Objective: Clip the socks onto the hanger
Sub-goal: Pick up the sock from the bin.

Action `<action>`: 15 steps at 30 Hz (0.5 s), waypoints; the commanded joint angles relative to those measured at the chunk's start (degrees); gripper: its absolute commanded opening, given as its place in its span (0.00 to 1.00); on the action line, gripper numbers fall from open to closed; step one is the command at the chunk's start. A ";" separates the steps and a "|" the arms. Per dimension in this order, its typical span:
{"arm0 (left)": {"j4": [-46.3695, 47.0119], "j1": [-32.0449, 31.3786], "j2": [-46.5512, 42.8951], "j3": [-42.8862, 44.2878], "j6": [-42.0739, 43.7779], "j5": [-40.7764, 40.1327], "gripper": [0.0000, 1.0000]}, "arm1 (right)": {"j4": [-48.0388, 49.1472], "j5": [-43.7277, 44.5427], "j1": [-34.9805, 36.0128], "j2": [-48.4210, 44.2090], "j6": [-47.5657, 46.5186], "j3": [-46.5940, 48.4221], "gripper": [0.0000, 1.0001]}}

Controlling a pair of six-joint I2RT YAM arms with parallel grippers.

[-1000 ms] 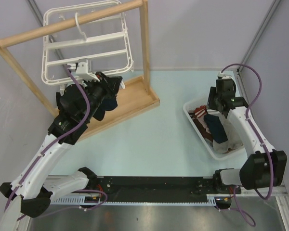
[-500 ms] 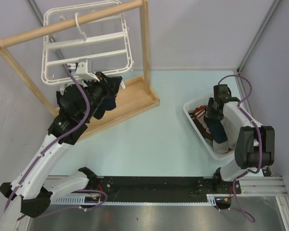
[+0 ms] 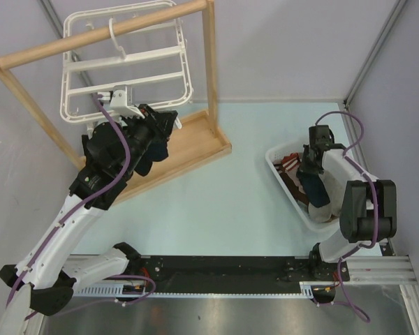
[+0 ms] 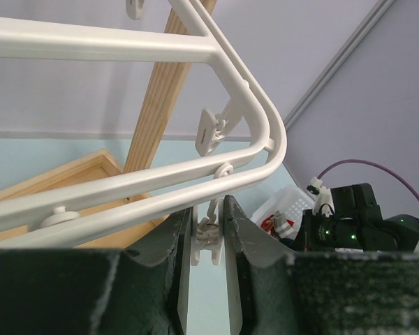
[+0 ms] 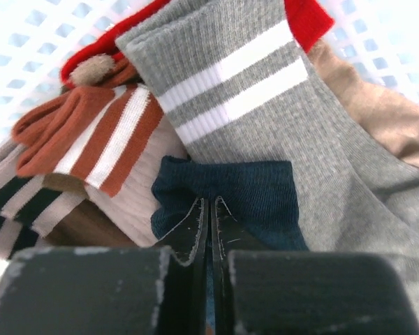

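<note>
The white hanger (image 3: 146, 54) hangs by its hook from the wooden stand's top bar; its rounded corner fills the left wrist view (image 4: 126, 49). My left gripper (image 3: 166, 124) is at the hanger's lower right corner, shut on a small white dangling clip (image 4: 208, 234). A dark navy sock (image 5: 258, 188) lies in the white basket (image 3: 283, 155) on top of other garments. My right gripper (image 5: 209, 209) is down in the basket, its jaws shut on this sock's far edge; it also shows in the top view (image 3: 309, 169). A dark shape (image 3: 159, 148) under the left gripper cannot be made out.
The wooden stand (image 3: 209, 77) has a flat base board (image 3: 195, 143) on the table's left. A second clip (image 4: 211, 129) hangs higher on the hanger. The basket also holds a grey sock with white stripes (image 5: 300, 132) and a reddish-brown striped one (image 5: 98, 132).
My right arm has folded and its wrist has dropped lower into the basket onto the navy sock. The left arm has not moved.
</note>
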 commanded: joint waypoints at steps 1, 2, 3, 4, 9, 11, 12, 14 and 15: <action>0.35 0.16 -0.50 0.18 0.04 1.18 0.00 | 0.82 0.69 -0.22 -6.94 0.01 -0.33 0.00; 0.44 0.16 -0.59 0.18 0.04 1.09 0.00 | 0.73 0.51 -0.05 -8.17 0.01 -0.33 0.00; 0.35 0.16 -0.68 0.18 -0.05 1.09 0.00 | 0.73 0.25 0.12 -9.75 -0.08 -0.33 0.00; 0.27 0.16 -0.59 0.27 -0.05 1.09 0.00 | 0.73 -0.02 0.30 -12.29 -0.34 -0.33 0.00; 0.53 0.16 -0.50 0.36 -0.49 1.62 0.00 | 1.70 -3.53 0.65 -19.51 -1.31 -0.33 0.00; 0.53 0.16 -0.24 0.27 -0.58 1.97 0.00 | 3.10 -5.37 1.53 -22.67 -2.18 -0.33 0.00; 0.53 0.16 -0.24 0.36 -0.58 2.41 0.00 | 3.71 -5.81 2.93 -23.82 -2.54 -0.33 0.00; 0.79 0.16 -0.15 0.27 -0.67 2.76 0.00 | 6.52 -6.26 5.39 -26.62 -4.90 -0.33 0.00; 0.88 0.16 -0.24 0.27 -0.67 3.28 0.00 | 7.66 -6.43 6.88 -27.43 -5.78 -0.33 0.00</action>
